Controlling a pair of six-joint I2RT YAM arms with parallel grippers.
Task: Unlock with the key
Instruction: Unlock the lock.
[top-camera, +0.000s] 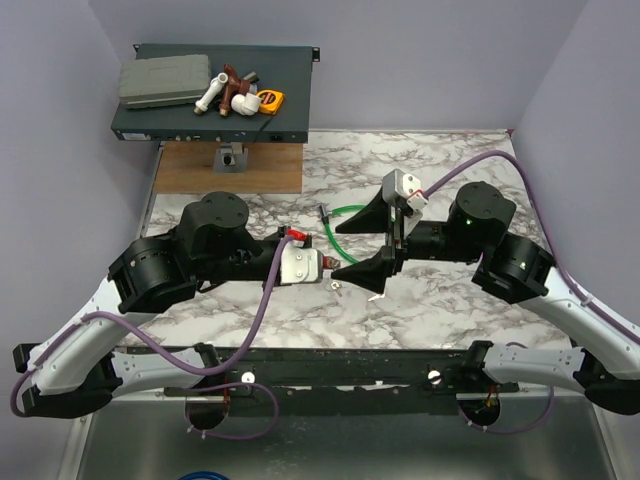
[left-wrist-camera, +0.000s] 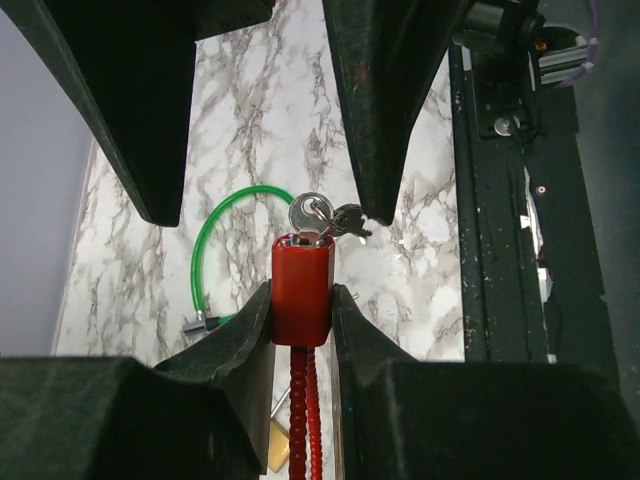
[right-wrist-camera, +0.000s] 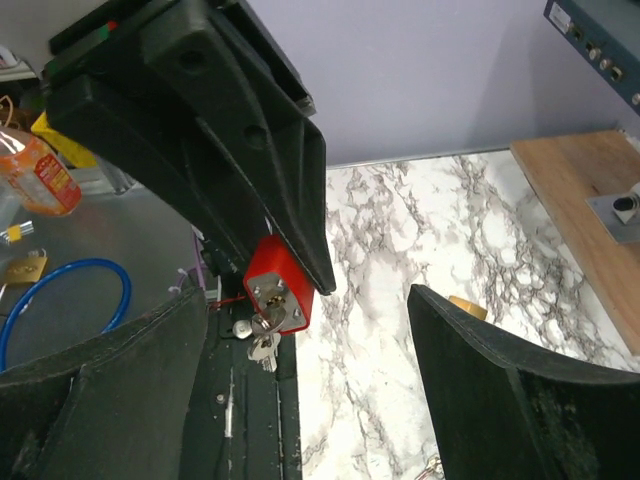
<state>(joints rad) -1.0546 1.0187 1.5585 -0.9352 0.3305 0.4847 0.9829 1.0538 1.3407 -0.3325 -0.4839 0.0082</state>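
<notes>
Red boxy lock (left-wrist-camera: 301, 268) is sitting pinched in my left gripper (left-wrist-camera: 300, 305); right gripper (top-camera: 338, 248) is gaping. All views are resolving the silvery key (left-wrist-camera: 311, 214).

Bright, even light w/ soft shadows; wrist views blurry up close.

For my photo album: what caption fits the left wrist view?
Left fingers clamp a red lock with a silver key inserted, over marble table.
</notes>
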